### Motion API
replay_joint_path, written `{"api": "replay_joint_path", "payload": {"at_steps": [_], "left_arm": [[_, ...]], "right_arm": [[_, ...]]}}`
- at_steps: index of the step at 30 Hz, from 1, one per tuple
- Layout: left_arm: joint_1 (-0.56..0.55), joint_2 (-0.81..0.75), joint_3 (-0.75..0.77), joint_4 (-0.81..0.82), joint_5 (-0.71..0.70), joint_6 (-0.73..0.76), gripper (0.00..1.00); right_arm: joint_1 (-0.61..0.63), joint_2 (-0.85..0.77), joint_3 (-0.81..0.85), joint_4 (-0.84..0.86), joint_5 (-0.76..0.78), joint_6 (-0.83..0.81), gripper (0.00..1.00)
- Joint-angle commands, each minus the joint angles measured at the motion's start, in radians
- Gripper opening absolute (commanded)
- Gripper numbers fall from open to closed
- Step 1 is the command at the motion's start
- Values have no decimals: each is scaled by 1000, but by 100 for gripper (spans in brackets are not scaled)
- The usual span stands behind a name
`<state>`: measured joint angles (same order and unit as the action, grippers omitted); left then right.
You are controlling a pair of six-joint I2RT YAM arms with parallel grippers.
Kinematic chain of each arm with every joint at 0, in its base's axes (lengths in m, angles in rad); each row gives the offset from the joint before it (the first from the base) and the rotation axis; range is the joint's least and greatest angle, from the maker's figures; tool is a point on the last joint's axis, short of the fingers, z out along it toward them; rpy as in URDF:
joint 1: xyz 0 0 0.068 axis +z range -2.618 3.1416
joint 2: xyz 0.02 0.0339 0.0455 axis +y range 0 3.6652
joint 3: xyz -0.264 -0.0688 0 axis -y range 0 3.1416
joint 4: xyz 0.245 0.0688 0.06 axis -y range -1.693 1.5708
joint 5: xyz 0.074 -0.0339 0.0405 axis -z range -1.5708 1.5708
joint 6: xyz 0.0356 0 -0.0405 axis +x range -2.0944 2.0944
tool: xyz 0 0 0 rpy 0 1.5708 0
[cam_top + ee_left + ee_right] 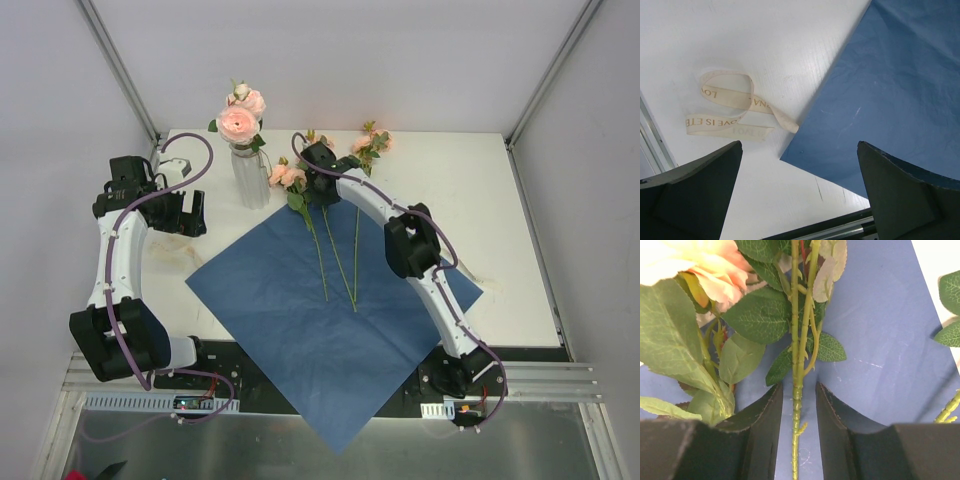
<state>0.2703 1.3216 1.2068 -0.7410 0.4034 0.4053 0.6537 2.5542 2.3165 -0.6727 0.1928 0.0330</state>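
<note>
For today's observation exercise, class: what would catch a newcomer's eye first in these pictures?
The big blue paper sheet spread diagonally mid-table, with loose rose stems lying on it. Behind it, a glass vase of pink roses. The right claw straddles one stem; the left claw hangs open near a cream ribbon.

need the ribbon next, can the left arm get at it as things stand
Likely yes: the left gripper hangs open right by the ribbon, which lies on the table beside the blue paper, with nothing on top of it.
</note>
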Motion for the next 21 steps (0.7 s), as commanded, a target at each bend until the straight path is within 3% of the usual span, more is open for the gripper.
{"api": "replay_joint_path", "payload": {"at_steps": [1,3,4,7,14,21], "left_arm": [[10,-35,-1,-1,11,16,99],[10,-42,-3,0,9,17,99],[10,-45,-3,0,9,17,99],[10,-53,-9,-1,5,20,99],[12,-62,-1,-1,-17,24,99],[41,-45,56,-26,11,-26,99]], "right_arm": [[1,17,51,-79,1,39,34],[1,11,0,-70,-10,47,30],[3,0,-14,-62,-12,51,18],[3,-34,-60,-33,-4,65,1],[-18,-158,-23,-19,30,126,1],[-74,-481,-51,135,10,147,1]]}}
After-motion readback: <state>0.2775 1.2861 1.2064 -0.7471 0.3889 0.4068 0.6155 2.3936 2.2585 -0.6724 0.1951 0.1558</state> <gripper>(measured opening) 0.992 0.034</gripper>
